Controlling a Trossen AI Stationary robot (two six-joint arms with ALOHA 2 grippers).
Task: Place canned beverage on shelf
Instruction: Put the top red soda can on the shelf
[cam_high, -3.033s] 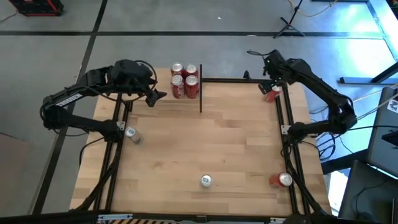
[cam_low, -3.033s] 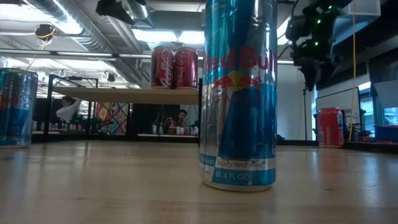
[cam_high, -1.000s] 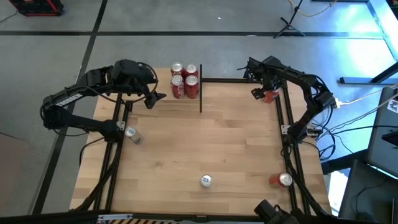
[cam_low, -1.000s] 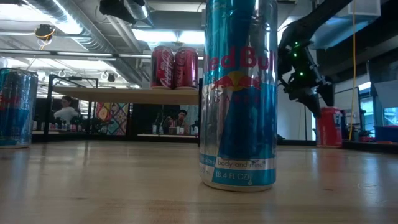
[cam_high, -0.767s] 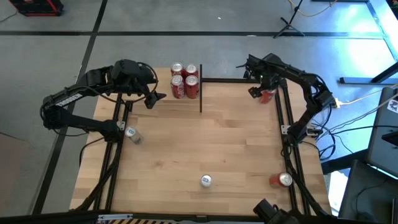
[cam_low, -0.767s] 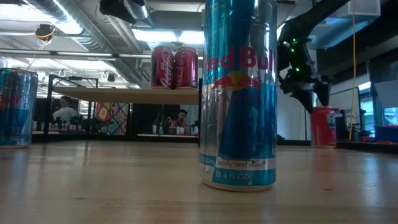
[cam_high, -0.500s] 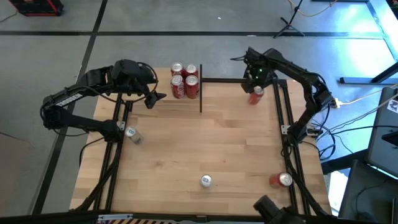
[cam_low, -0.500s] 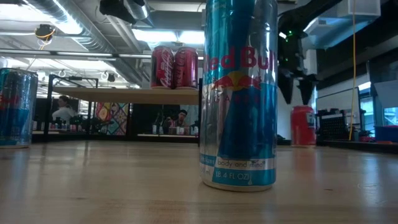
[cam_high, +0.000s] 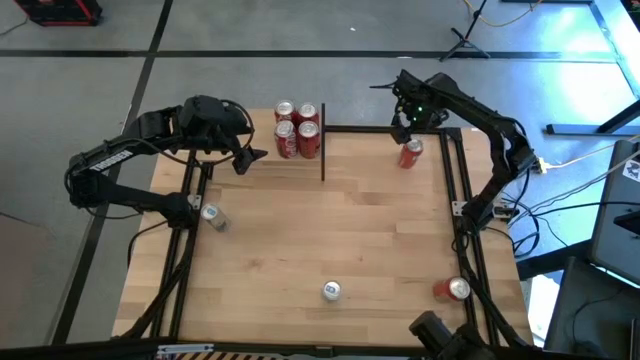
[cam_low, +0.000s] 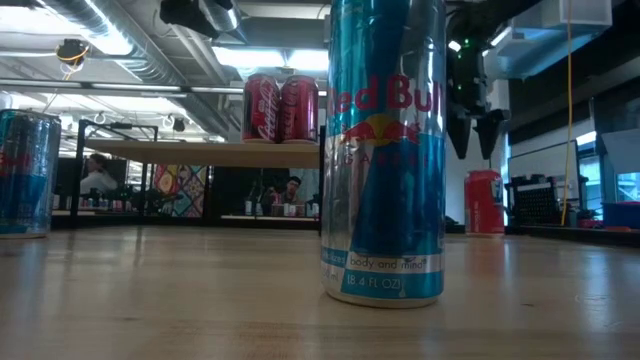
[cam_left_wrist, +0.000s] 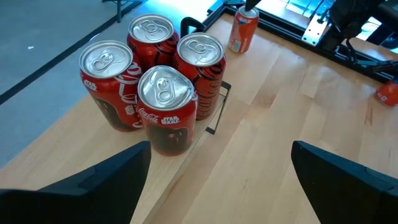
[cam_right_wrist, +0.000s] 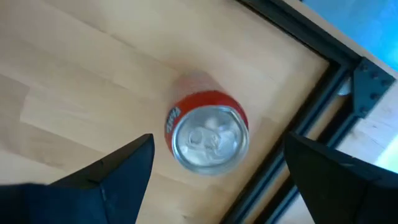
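A red can (cam_high: 410, 152) stands upright on the tabletop near the far edge, right of the middle; it also shows in the low view (cam_low: 483, 203) and the right wrist view (cam_right_wrist: 210, 138). My right gripper (cam_low: 473, 135) hangs open just above it, fingers pointing down, clear of its top. The shelf (cam_high: 290, 168) stands at the table's far left and bears four red cans (cam_left_wrist: 158, 81). My left gripper (cam_high: 245, 155) waits open and empty beside the shelf's left end.
A tall silver-blue can (cam_high: 331, 291) stands near the front edge, filling the low view (cam_low: 385, 150). Another one (cam_high: 211, 214) stands at the left edge. A red can (cam_high: 455, 289) sits at the front right. Black frame rails (cam_high: 455, 170) run along the table's sides.
My right gripper has gone toward the table's left edge together with the red can, which has slid along the far edge away from the right corner and stays upright. The gripper has then risen off the can and turned its fingers to point straight down.
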